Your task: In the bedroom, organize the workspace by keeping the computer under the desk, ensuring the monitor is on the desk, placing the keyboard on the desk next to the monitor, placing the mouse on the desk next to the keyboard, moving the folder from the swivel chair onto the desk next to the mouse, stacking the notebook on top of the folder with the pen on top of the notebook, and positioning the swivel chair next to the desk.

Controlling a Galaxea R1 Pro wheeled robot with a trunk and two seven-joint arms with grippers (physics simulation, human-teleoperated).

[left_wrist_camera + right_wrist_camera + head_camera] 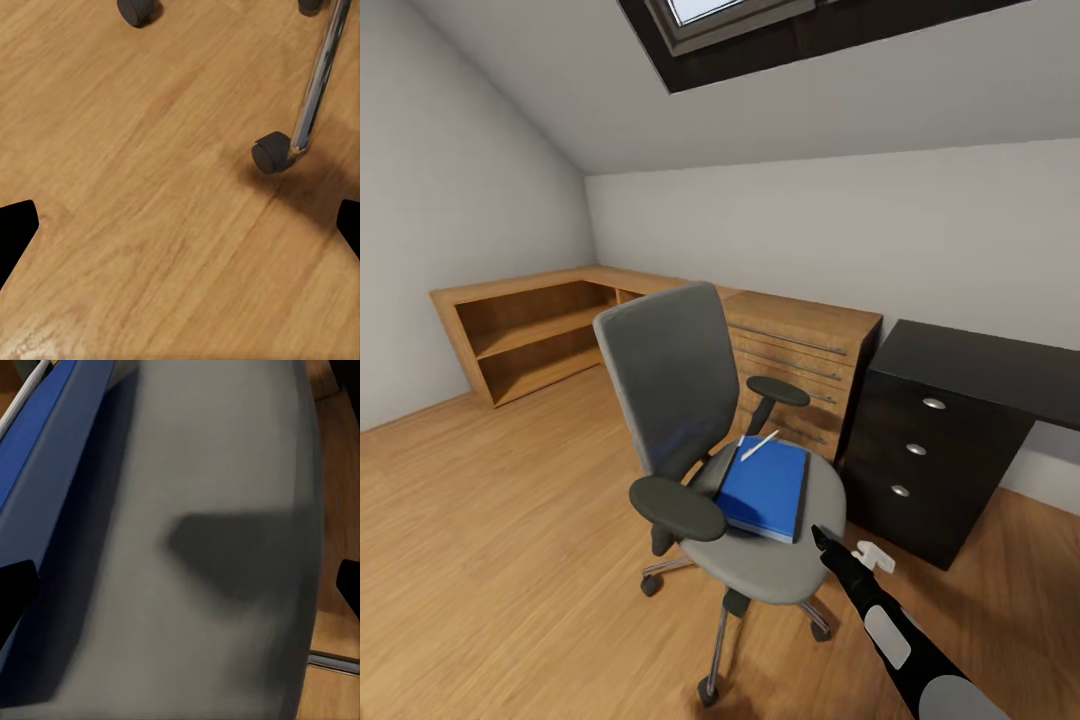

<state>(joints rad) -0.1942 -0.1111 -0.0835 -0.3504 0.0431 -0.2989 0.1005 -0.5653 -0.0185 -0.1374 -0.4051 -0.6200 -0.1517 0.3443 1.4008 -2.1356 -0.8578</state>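
At the lower right of the head view the right arm [900, 640] is seen, black and grey, reaching up and left, with the right gripper [822, 540] held just over the right edge of the seat of the swivel chair [770, 560]. In the right wrist view its two dark fingertips [15, 585] are seen at opposite edges of the picture with the grey seat between them, so the claw is spread wide and nothing is gripped. The left gripper [180, 225] is likewise seen spread wide in the left wrist view, its black fingertips [15, 229] at both edges over the wooden floor [150, 187], with a chrome leg [319, 75] and a black castor [271, 152] of the chair at the upper right of that picture. The swivel chair is placed in the middle of the head view, its tall grey back turned toward the left. On its seat the blue folder [765, 490] is lain flat, and a white pen [759, 446] is rested on the folder's far left corner. Just to the right of the chair the desk [950, 430] is seen, with three round silver knobs on its dark drawers. Behind the chair a light wooden chest [810, 360] with bar handles is set against the white wall [840, 230], and low wooden shelving [530, 335] is run to the left corner.
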